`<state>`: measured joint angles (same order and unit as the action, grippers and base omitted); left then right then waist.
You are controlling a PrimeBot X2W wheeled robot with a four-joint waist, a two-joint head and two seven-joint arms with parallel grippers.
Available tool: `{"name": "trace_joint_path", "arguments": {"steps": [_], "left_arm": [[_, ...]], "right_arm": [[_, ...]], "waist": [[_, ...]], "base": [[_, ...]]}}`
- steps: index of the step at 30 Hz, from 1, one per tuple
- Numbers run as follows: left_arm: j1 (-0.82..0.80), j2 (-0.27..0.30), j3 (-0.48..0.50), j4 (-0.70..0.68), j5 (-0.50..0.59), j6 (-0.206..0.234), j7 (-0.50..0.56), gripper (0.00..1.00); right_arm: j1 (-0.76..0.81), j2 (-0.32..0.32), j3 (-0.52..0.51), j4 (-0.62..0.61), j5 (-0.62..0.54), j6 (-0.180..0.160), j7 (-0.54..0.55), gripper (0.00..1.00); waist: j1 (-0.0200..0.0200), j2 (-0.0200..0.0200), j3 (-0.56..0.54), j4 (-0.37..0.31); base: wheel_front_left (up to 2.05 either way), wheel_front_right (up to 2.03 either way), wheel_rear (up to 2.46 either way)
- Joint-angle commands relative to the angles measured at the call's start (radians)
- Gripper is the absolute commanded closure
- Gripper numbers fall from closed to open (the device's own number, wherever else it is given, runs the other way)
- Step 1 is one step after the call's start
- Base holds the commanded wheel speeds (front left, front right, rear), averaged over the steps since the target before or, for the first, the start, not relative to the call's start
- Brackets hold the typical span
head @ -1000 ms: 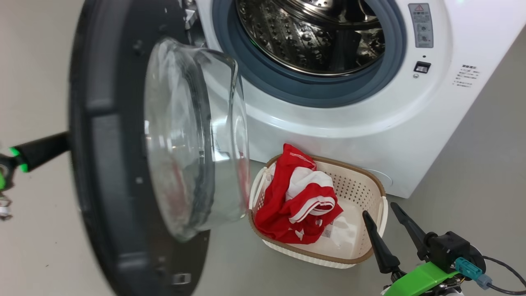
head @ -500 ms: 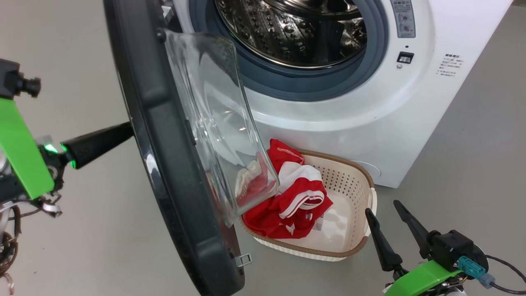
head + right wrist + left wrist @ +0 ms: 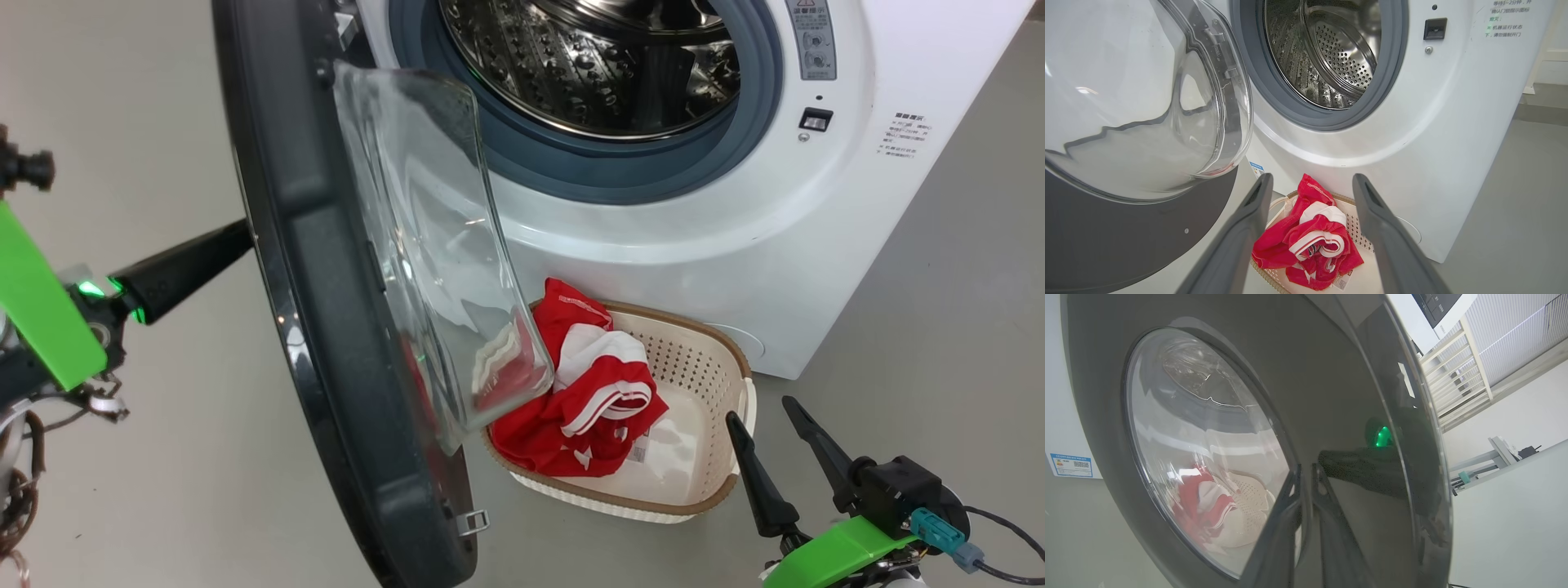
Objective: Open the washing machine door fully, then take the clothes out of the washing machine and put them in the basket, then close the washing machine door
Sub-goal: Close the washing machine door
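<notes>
Head view, from the left: the left gripper [image 3: 1306,469], nearly closed and empty, seems to press the outer face of the half-open washing machine door [image 3: 326,269]. The red clothes [image 3: 596,392] lie in the basket [image 3: 718,359] before the washing machine [image 3: 694,245]. The right gripper [image 3: 759,408] gapes just beside it.

Small grey lines of Chinese print [image 3: 1506,20] mark the washer's [image 3: 1453,122] white front, up and right of the right pincer [image 3: 1312,179]. Above them is a grey warning sticker [image 3: 812,37] with a red triangle. The blue label [image 3: 1071,464] far left of the left pincer [image 3: 1306,469] and the paper tag [image 3: 1341,281] in the basket [image 3: 702,367] are too small to read.
</notes>
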<state>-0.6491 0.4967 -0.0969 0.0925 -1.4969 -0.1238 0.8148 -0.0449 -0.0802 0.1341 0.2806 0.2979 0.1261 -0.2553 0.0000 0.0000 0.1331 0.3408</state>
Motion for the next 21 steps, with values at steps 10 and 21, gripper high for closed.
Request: {"name": "trace_joint_path", "arguments": {"steps": [10,21], "left_arm": [[0.045,0.065,0.073,0.017,0.044,-0.007,-0.146,0.00],[0.100,0.084,0.083,0.094,0.132,-0.007,-0.397,0.00]], "right_arm": [[-0.011,-0.003,0.023,-0.025,-0.006,0.005,-0.006,0.00],[-0.003,-0.004,0.026,-0.023,-0.003,0.005,-0.006,0.00]], "waist": [[0.0000,0.0000,-0.011,0.004],[0.0000,0.0000,-0.021,0.008]], "base": [[0.00,0.00,0.00],[0.00,0.00,0.00]]}}
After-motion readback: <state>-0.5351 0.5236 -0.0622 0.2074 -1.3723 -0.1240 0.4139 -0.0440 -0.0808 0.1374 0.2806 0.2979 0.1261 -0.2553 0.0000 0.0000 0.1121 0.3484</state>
